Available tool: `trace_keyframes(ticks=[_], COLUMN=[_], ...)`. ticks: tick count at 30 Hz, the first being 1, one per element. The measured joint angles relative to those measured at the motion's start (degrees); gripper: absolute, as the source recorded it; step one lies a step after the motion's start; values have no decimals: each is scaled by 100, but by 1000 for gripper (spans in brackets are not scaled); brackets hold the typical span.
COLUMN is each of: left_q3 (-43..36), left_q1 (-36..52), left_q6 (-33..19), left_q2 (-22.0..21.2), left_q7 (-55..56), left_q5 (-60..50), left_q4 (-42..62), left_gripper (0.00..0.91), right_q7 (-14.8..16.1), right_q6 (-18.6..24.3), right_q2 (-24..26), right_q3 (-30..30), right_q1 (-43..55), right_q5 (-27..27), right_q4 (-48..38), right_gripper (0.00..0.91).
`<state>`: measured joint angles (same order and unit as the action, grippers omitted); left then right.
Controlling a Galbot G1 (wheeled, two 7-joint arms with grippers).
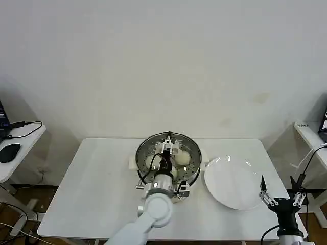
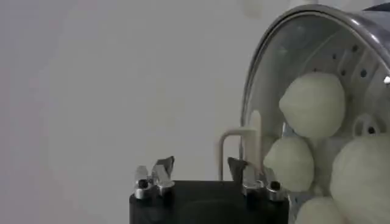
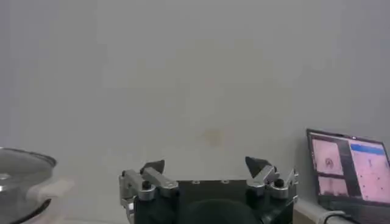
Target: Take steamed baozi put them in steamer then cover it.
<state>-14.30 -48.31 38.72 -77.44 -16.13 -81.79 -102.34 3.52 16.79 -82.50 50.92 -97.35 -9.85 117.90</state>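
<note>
Nearest us, at the table's front edge, our right gripper [image 1: 280,190] waits with its fingers spread and pointing forward, holding nothing; just to its left and a little farther back lies the white plate [image 1: 232,182], bare, on the white table [image 1: 97,184]; in the right wrist view the same gripper [image 3: 207,167] shows its two fingertips set wide apart against the wall, with a laptop [image 3: 347,173] on a side desk at one edge and the rim of the cover [image 3: 24,163] at the other.

Farther in, our left gripper [image 1: 164,151] reaches over the steamer [image 1: 190,173] at the table's middle, left of the plate; its fingers are near the cream-white bar handle [image 2: 241,149] of the cover [image 1: 168,143], and in the left wrist view the left gripper [image 2: 201,173] stands parted, one fingertip just beside the handle and the other well away from it, so we read the hand as open and not clamped on anything.

Under that hand the glass cover sits on the steamer; through it we see the steamed baozi [image 2: 314,105] resting on the perforated tray, four pale rounds pressed close together.

Beyond the steamer the table ends at a plain white wall [image 1: 163,61].
</note>
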Motion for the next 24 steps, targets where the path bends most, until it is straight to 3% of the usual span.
trace_keyframes(ticks=[24], left_q3=[32], left_q1=[-344], left_q6=[-135], left_q2=[529], left_q7=[-71], left_q5=[210], left_q4=[-939], left_gripper=[907], right_q7=[-2], right_q6=[61], right_q2=[-86], right_q3=[-27], right_q1=[-37], right_q5=[58], right_q4=[-33], right_gripper=[907])
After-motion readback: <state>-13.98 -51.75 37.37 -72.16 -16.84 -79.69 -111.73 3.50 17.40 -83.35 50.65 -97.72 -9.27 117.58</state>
